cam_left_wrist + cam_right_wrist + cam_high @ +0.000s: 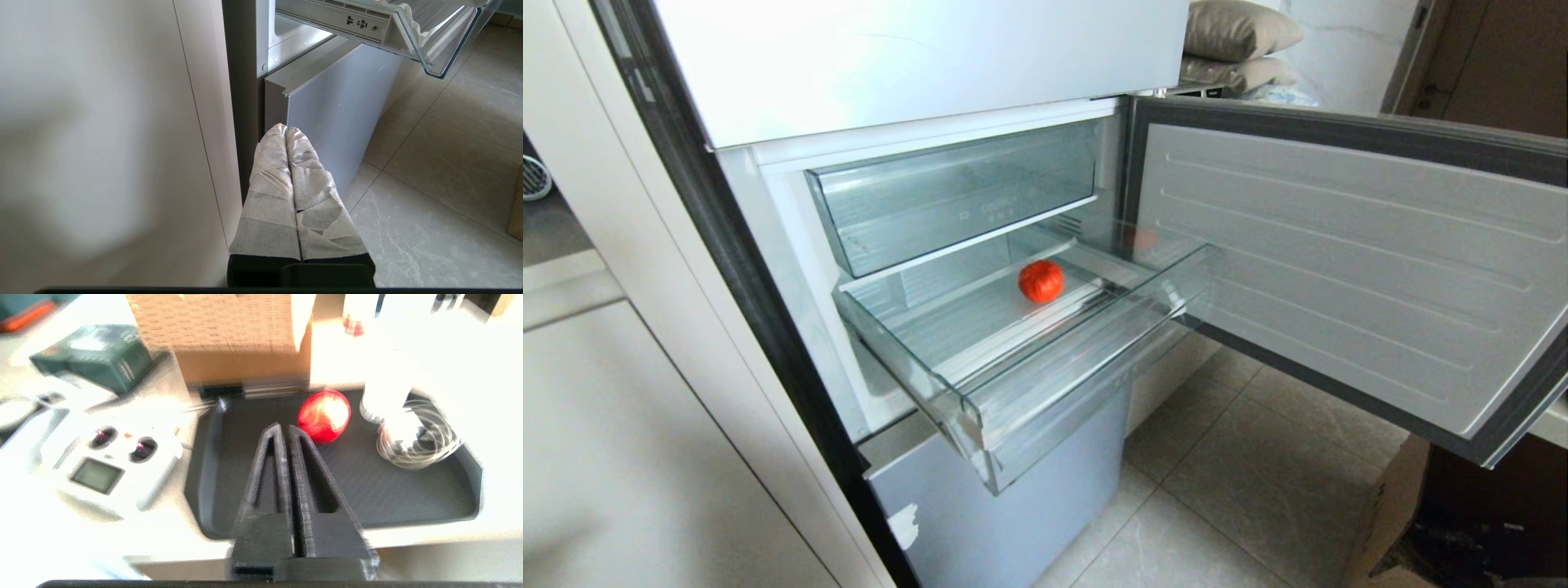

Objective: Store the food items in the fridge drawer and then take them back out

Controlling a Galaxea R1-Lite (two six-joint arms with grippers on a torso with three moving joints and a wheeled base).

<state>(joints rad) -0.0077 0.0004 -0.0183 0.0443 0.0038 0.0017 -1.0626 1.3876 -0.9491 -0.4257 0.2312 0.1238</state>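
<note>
Orange-red fruit (1041, 281) on pulled-out clear drawer (980, 425) floor; red fruit (325, 415) on dark tray (408, 498).

No text, labels or signs legible

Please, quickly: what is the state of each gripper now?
Left gripper: closed, holding nothing.
Right gripper: closed, empty, above the black tray.

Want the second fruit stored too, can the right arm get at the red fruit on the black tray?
Probably yes: the right gripper hangs beside the red fruit on the black tray, nothing between; its jaws are shut.
</note>
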